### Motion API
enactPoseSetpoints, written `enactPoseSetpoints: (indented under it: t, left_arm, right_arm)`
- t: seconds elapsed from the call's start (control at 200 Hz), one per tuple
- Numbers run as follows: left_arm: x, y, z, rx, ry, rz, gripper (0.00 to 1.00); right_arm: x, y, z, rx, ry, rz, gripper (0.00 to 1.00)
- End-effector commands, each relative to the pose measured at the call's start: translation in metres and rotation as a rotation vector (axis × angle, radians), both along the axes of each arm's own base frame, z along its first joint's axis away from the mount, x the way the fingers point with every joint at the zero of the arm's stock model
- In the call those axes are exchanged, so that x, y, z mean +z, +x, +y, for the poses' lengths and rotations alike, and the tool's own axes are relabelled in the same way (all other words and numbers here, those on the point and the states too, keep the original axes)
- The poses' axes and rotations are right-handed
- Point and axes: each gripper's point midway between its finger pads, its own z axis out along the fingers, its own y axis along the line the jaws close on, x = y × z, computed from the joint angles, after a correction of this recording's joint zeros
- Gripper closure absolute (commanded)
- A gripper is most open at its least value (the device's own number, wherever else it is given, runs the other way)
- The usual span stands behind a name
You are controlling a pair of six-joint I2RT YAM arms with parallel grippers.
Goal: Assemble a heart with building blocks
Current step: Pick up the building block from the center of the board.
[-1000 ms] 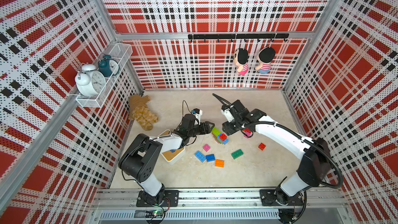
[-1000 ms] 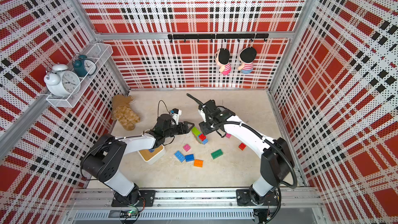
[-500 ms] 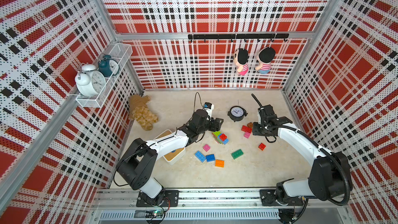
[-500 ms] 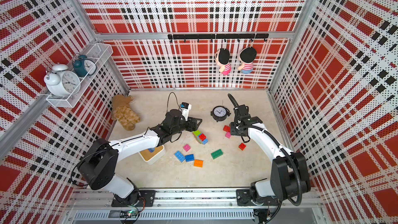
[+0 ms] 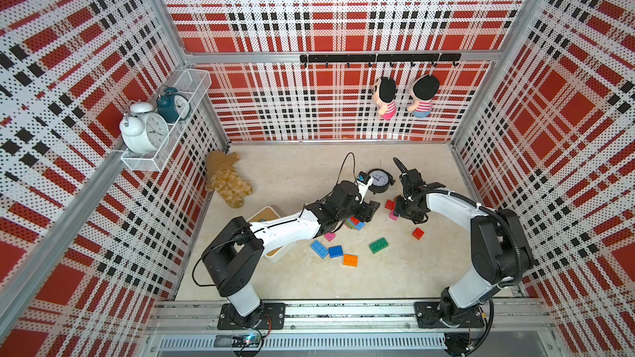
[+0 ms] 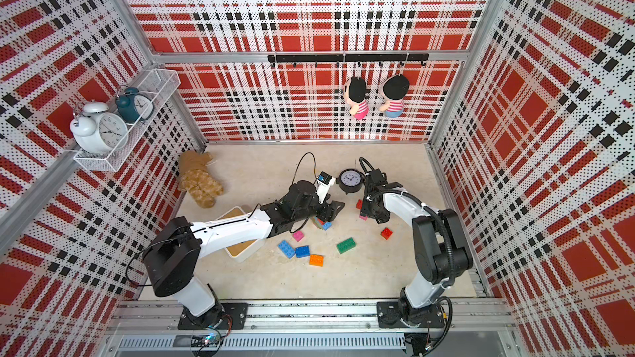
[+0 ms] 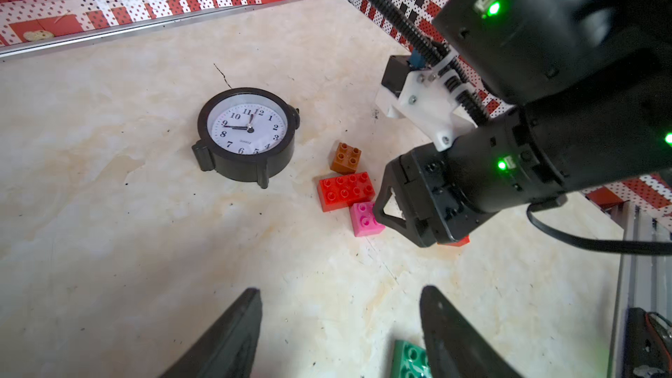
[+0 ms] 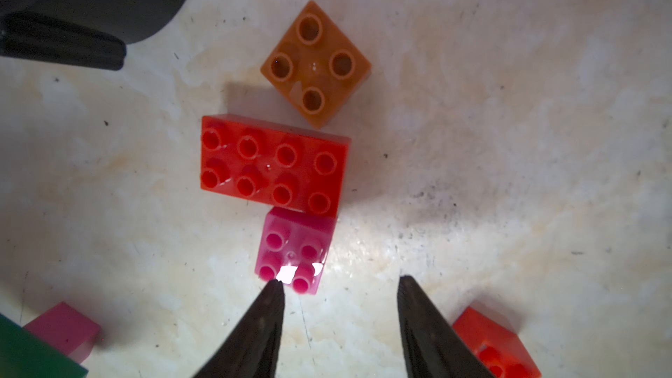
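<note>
My right gripper (image 8: 339, 281) is open, low over the floor, with a pink 2x2 block (image 8: 294, 249) just ahead of one fingertip and nothing between the jaws. A red 2x4 block (image 8: 272, 165) touches the pink one, and a brown 2x2 block (image 8: 316, 63) lies beyond. My left gripper (image 7: 340, 290) is open and empty high over the floor. In both top views it hovers by a small stack of green, red and blue blocks (image 5: 354, 223). Loose blocks lie nearer the front: pink (image 5: 330, 236), two blue (image 5: 319, 248), orange (image 5: 350, 260), green (image 5: 378, 245), red (image 5: 418, 233).
A black clock (image 5: 378, 180) lies face up just behind both grippers. A white box (image 5: 278, 255) sits under the left arm. A plush bear (image 5: 228, 183) lies at the back left. Plaid walls close in three sides.
My right arm has pulled away from the middle stack to the right, uncovering the clock, and now sits over the red and pink blocks. My left gripper has reached farther right.
</note>
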Motion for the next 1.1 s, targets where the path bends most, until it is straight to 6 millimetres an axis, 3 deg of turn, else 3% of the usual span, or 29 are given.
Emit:
enactPoseSetpoints:
  t: [0.0,0.236,0.451,1.097]
  left_arm:
    - [-0.001,0.005,0.002,0.014,0.040,-0.022,0.28]
    - [-0.004,0.007,0.006,0.030,0.050,-0.025,0.29]
    - [-0.006,0.008,0.007,0.034,0.054,-0.022,0.29]
    - [-0.009,0.010,0.007,0.038,0.063,-0.016,0.30]
  right_arm:
    - [0.004,0.016,0.009,-0.024,0.022,-0.039,0.45]
    - [-0.005,0.017,0.013,-0.018,0.008,-0.003,0.41]
    - [-0.017,0.011,0.008,-0.014,-0.057,0.050,0.45]
    - [-0.016,0.008,0.006,0.004,-0.083,0.058,0.59]
